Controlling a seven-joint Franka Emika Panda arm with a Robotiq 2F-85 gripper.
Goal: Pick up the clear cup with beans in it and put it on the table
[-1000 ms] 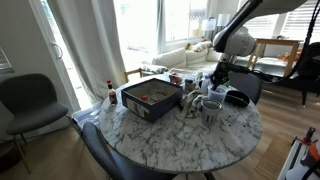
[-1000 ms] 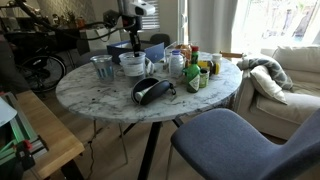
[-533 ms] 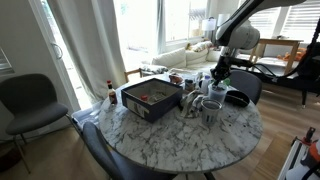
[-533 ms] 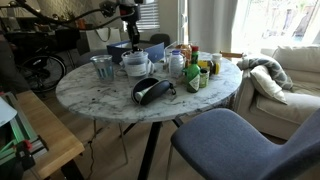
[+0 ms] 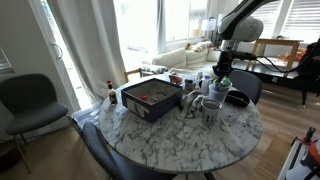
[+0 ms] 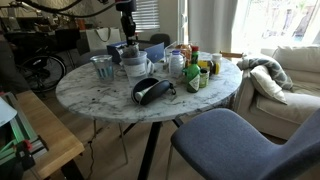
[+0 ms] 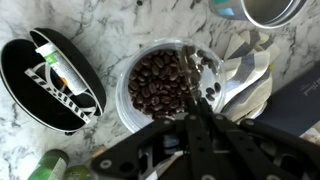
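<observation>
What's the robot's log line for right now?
gripper: above clear cup with beans | grip: unclear | black case: beside cup, on table

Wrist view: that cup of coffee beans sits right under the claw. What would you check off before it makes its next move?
1. The clear cup with beans upright, beans inside: ok.
2. The claw over the cup's rim: ok.
3. The claw actually gripping the cup: cannot tell; its tips are a dark blur.
4. The black case apart from the cup: ok, marble shows between.
5. The crumpled cloth off the cup: not ok, it seems to touch.
6. Bare table for setting down: ok.
</observation>
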